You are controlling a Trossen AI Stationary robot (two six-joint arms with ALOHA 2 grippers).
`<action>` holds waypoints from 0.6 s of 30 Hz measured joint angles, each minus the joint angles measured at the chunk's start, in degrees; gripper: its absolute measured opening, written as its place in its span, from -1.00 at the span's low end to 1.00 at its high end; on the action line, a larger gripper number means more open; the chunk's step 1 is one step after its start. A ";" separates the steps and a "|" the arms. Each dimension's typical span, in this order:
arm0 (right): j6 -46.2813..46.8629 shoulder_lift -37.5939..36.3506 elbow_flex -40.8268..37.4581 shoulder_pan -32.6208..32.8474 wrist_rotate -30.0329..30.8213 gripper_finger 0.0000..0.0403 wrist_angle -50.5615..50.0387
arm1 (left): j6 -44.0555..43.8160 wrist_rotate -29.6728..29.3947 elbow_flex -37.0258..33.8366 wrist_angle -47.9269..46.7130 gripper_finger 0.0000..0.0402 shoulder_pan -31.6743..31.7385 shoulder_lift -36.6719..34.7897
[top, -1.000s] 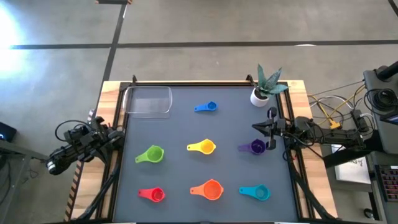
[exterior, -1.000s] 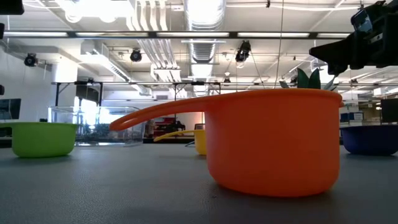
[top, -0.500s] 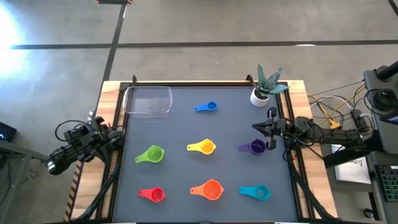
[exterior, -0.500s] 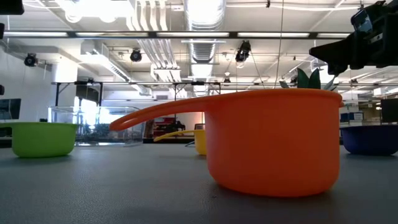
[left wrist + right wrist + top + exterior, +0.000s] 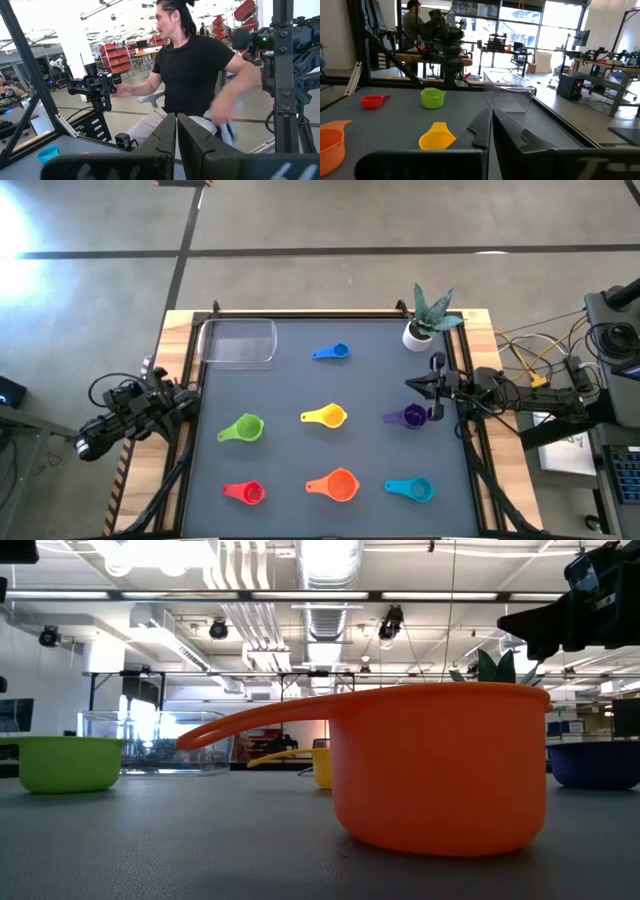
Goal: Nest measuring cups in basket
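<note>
My left gripper (image 5: 188, 395) sits clenched on nothing at the left edge of the table, parked off the mat; its wrist view shows the two fingers pressed together with a person seated beyond the table. Going rightward, the clear basket (image 5: 238, 341) lies at the far left corner with nothing in it, so nesting hasn't started as far as I can judge. Cups all separate on the dark mat: green cup (image 5: 246, 428) and red cup (image 5: 248, 493) in the left column, blue cup (image 5: 336, 352), yellow cup (image 5: 328, 416) and orange cup (image 5: 340, 484) down the middle, purple cup (image 5: 411, 416) and teal cup (image 5: 418, 490) to the right. A small white plant pot (image 5: 417, 334) stands at the far right corner. My right gripper (image 5: 413, 385) is also clamped shut and empty, poised near the purple cup without touching it. Risks as I see them: the cups are light, so a pinch on the rim could tip or skate one away; picking sizes out of order would block nesting; the see-through basket walls are hard to judge and a cup could clip them; the plant pot is close to the right arm's swing
</note>
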 joint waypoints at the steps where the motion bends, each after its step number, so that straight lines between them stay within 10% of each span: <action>1: -0.16 0.02 -0.02 0.00 0.00 -0.96 0.00 | 0.00 -0.01 -0.01 0.00 -1.00 0.02 0.01; 18: -1.07 0.02 -0.02 -0.01 0.02 -0.96 0.42 | -0.01 -0.01 -0.02 0.00 -1.00 0.01 0.00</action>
